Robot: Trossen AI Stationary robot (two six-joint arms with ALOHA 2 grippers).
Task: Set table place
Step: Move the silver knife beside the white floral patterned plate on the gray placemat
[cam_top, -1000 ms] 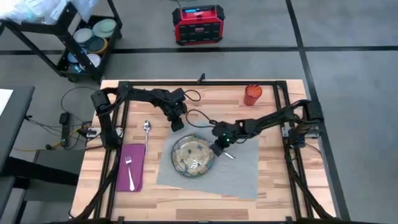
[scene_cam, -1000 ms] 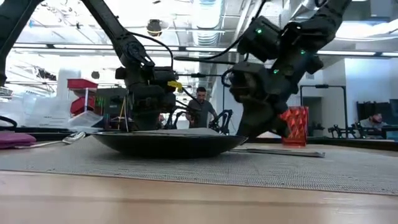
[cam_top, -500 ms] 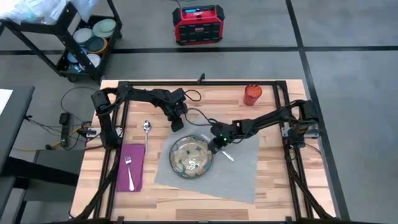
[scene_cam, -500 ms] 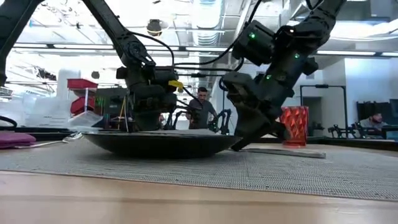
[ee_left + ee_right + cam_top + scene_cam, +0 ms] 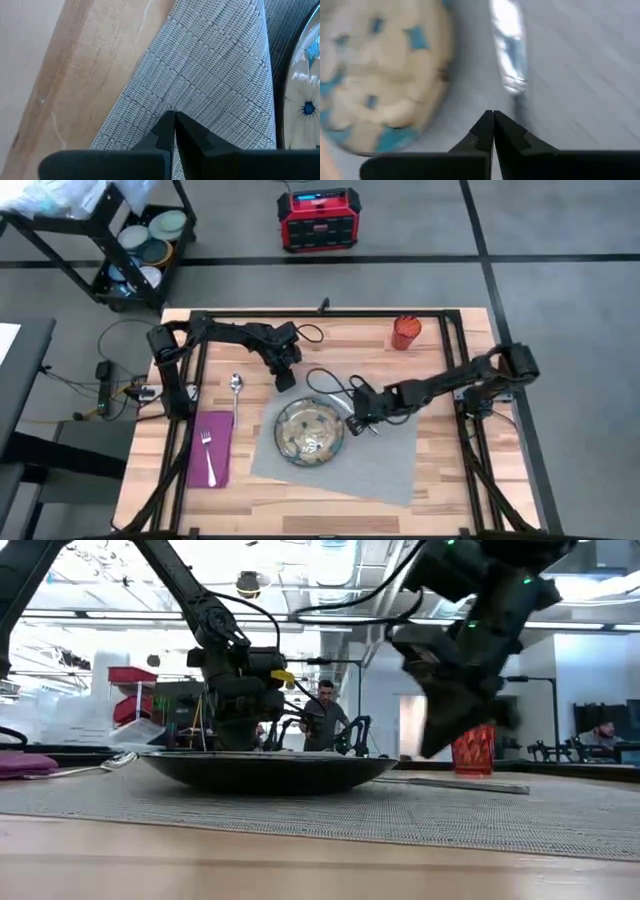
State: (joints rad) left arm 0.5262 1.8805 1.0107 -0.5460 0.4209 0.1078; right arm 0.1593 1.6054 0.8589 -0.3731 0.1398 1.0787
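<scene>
Right gripper (image 5: 357, 420), fingers pinched together and holding nothing, hovers just beside the plate (image 5: 310, 430), so 1 low swing could nudge the knife (image 5: 508, 47) askew.

- The floor (image 5: 560, 290) is grey, crossed by dark lines that mark it into large squares.
- On the floor just beyond the far edge of the worktop stands a red and black box (image 5: 318, 218) with a handle on top.
- At the far left is a black cart (image 5: 110, 240) on wheels, with stacked round dishes (image 5: 160, 235) on its lower shelf and a pale plastic bag (image 5: 70, 198) on top.
- A dark table (image 5: 22, 370) stands at the left edge.
- In the low view the room is bright, with ceiling lights (image 5: 330, 560) and pale walls.
- A person (image 5: 322, 712) sits far behind, and another person (image 5: 602, 735) at the far right.
</scene>
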